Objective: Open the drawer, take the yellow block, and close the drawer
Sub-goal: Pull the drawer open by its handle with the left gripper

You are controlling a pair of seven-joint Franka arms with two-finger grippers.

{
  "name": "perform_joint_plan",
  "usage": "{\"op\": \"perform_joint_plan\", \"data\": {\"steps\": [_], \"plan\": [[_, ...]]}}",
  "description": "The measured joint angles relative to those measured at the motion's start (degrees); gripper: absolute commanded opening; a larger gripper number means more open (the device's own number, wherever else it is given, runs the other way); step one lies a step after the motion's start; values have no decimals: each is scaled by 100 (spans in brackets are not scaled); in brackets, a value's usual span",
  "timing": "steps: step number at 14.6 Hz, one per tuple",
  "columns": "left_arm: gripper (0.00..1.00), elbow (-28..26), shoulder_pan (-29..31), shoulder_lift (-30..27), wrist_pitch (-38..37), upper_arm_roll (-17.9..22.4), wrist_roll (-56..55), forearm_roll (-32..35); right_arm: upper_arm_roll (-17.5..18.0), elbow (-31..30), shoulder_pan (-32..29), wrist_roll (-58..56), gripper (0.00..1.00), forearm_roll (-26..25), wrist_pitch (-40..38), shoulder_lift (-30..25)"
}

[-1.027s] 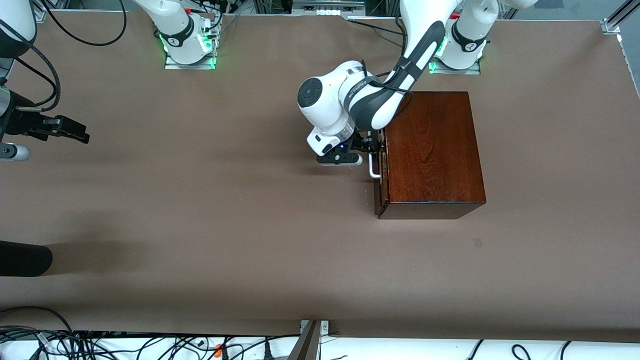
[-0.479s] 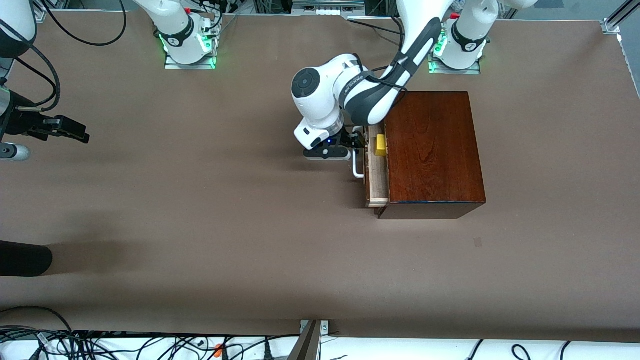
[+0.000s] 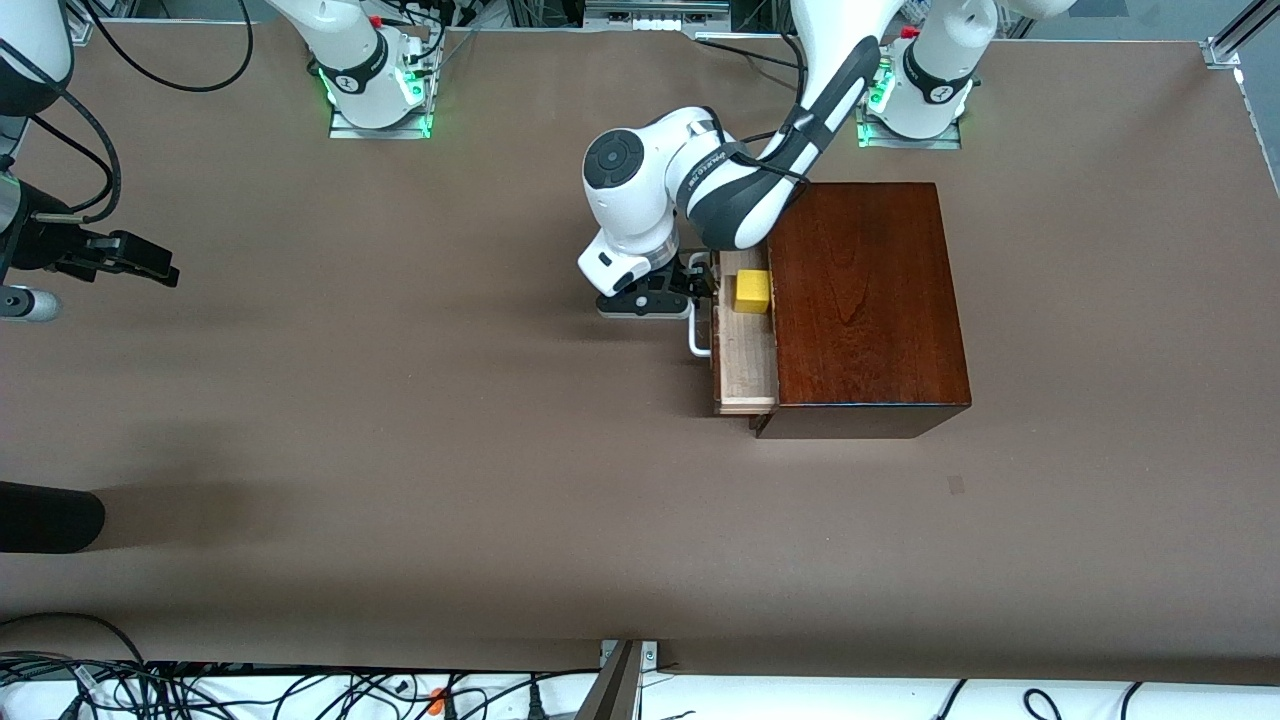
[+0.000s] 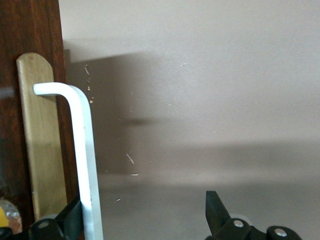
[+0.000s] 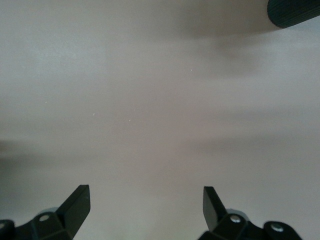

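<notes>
One small bright yellow block [image 3: 752, 292]

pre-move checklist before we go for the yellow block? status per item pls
1. Drawer pulled out of the box: ok, partly open.
2. Yellow block exposed in the tray: ok, lying close to the box's edge.
3. Left gripper off the handle: not ok, one finger hooked against the bar, jaws open.
4. Room above the block for a top grasp: cannot tell, the box's top edge is very close.
5. Right gripper ready: ok, open, waiting over bare table at the right arm's end.
</notes>
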Motion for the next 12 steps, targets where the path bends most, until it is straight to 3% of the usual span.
{"op": "perform_joint_plan", "data": {"steps": [12], "plan": [[100, 154, -105, 106, 268, 57, -107, -233, 0, 0, 0, -1, 100, 0, 0, 0]]}}
